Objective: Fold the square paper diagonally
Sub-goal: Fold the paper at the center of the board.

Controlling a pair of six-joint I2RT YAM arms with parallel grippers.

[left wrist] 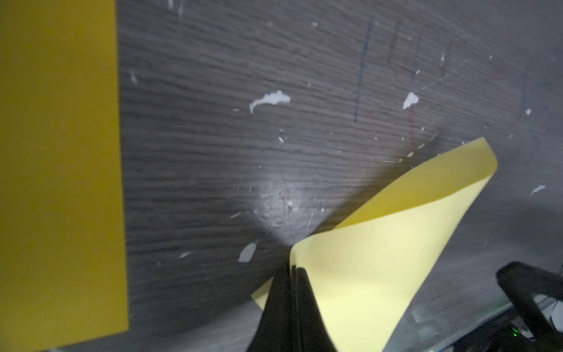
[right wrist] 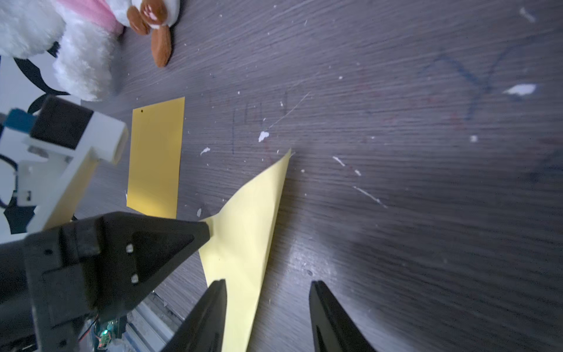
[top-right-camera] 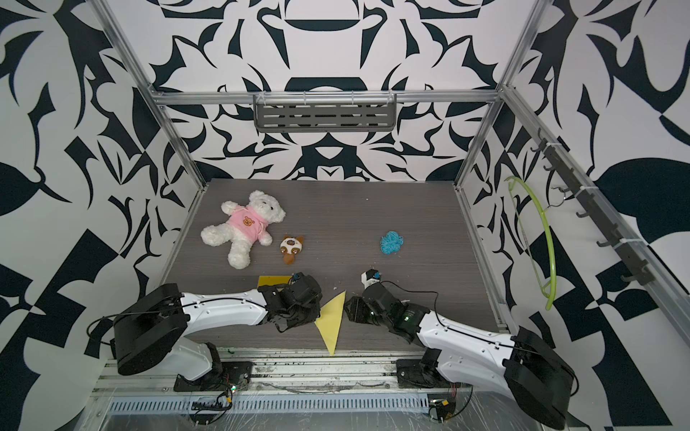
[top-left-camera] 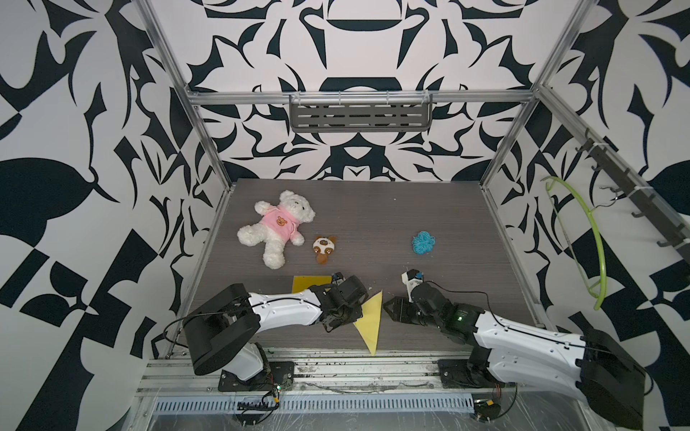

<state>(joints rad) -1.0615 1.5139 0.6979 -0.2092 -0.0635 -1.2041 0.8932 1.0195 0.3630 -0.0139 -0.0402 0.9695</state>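
Note:
The pale yellow paper (top-left-camera: 369, 321) (top-right-camera: 330, 322) lies folded into a triangle near the table's front edge. My left gripper (top-left-camera: 356, 319) (left wrist: 294, 271) is shut on the triangle's left corner, where both layers meet. In the left wrist view the upper layer (left wrist: 380, 243) bows up loosely from the jaws. My right gripper (top-left-camera: 388, 305) (right wrist: 268, 283) stands open just right of the paper (right wrist: 243, 231). One of its fingers (right wrist: 217, 292) is over the paper's edge, the other over bare table. It holds nothing.
A darker yellow sheet (top-left-camera: 310, 283) (right wrist: 155, 158) lies flat behind the left wrist. Further back are a white teddy bear (top-left-camera: 278, 227), a small brown plush (top-left-camera: 324, 248) and a blue yarn ball (top-left-camera: 423, 242). A green hanger (top-left-camera: 593, 239) hangs on the right wall.

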